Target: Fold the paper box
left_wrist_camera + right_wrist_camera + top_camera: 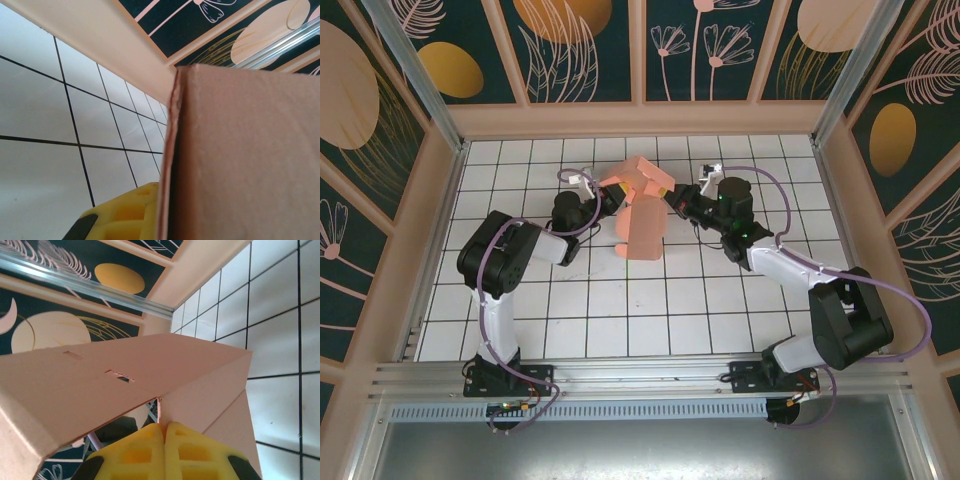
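The paper box [642, 225] is a salmon-pink card, partly folded, held up off the tiled floor between both arms at the back middle. My left gripper [608, 198] is at its left side and is shut on it. In the left wrist view the card's edge [170, 165] runs upright past one yellow finger [125, 217], and the other finger is hidden behind the card. My right gripper [672, 200] is at the right side. Its two yellow fingers [145, 455] press together on a thin upright flap of the paper box [125, 370], under a slotted panel.
A white tiled floor [620, 310] lies under the box. Cream walls [640, 118] with dark floral panels close off the back and both sides. An aluminium rail [640, 375] carrying the arm bases runs along the near edge.
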Tool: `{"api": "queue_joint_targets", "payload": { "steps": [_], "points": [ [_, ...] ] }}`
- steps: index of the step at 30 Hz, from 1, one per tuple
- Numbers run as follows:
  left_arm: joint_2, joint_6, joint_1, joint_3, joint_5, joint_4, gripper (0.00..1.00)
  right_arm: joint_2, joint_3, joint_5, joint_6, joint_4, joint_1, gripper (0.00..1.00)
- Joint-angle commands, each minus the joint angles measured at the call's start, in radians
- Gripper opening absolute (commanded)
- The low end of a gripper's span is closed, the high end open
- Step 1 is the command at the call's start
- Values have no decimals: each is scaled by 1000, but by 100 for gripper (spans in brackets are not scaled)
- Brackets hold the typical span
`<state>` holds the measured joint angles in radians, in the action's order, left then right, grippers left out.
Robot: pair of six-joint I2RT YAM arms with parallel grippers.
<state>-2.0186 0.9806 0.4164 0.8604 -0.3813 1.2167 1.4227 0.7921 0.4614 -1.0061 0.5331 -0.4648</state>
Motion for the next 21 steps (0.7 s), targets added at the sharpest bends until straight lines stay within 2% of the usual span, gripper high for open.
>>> {"api": "queue_joint_targets", "payload": {
  "steps": [1, 3, 5, 7, 13, 21],
  "points": [
    [9, -2, 4, 0, -16, 37, 0, 6, 21, -11, 3, 7, -5, 3],
    [9, 14, 4, -1, -3, 35, 0, -12, 19, -31, 28, -9, -2, 24],
    [8, 41, 4, -3, 22, 23, 0, -46, 12, -91, 78, -45, -2, 41],
    [6, 76, 4, 5, 60, -12, 0, -85, 11, -170, 130, -117, 0, 49],
    [17, 97, 5, 16, 183, -67, 0, -192, 52, -359, 278, -304, -8, 53],
    [93, -91, 8, 1, 459, -207, 0, -197, 205, -467, 406, -464, -76, 54]
  ]
}}
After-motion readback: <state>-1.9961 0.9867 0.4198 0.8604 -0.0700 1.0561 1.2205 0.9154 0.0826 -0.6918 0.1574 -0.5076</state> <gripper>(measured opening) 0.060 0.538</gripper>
